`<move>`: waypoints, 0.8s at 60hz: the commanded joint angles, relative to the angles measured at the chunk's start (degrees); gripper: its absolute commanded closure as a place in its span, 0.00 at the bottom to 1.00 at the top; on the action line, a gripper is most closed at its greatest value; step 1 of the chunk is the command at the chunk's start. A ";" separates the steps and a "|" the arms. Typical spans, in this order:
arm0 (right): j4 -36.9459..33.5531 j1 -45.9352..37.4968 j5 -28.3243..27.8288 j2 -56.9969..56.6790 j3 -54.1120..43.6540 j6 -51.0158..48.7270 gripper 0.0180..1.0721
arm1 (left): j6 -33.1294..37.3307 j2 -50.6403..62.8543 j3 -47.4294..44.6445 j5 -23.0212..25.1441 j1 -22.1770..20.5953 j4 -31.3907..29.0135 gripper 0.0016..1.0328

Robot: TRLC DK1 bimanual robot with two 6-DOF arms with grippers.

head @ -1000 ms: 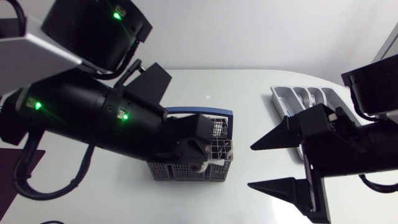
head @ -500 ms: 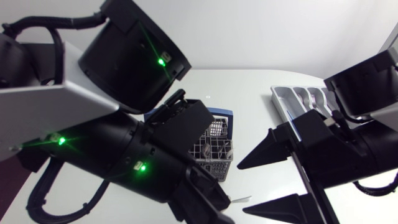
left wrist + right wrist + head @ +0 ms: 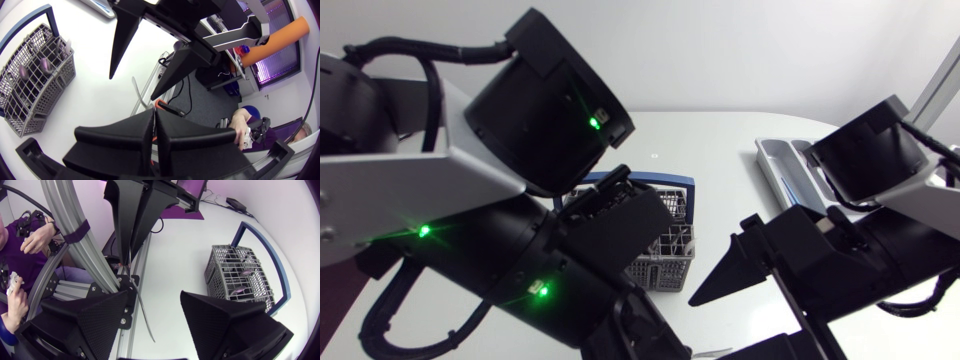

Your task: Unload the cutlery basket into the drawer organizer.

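Handover above the desk (image 3: 720, 130). The left end effector (image 3: 154, 120) is closed on a thin metal cutlery piece (image 3: 140, 302), pinched by one end so that most of its length projects free beyond the fingertips. It shows edge-on, so its kind cannot be told. The right end effector (image 3: 155, 302) is spread wide, with one finger on each side of the free length and neither touching it. This is judged a receiving posture, the gap leaving room to close without knocking the piece. In the head view the left arm enters from 9 o'clock and the right arm from 3 o'clock, and the two end effectors meet near 6 o'clock, clear of the other things. The basket (image 3: 665, 250) stands upright near the desk's centre, by a blue outline (image 3: 675, 182). Further pieces stand in its cells, so the unloading is judged only part done. The organizer (image 3: 778, 160) lies at 2 o'clock, on the right arm's side and well apart from the basket, which probably explains the transfer. The next move calls for the right fingers to close before the left ones let go.
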 commanded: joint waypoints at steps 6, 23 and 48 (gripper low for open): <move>-0.69 1.44 -0.74 1.08 -1.90 -1.72 0.44 | 1.69 0.97 -0.45 0.83 0.40 -0.59 0.97; -0.43 3.47 -0.92 1.25 -2.60 -1.28 0.67 | 1.95 0.70 -0.54 0.83 0.58 -0.94 0.97; 0.19 4.26 -0.92 1.61 -2.60 -0.32 0.88 | 1.95 0.44 -0.19 0.83 0.58 -1.20 0.97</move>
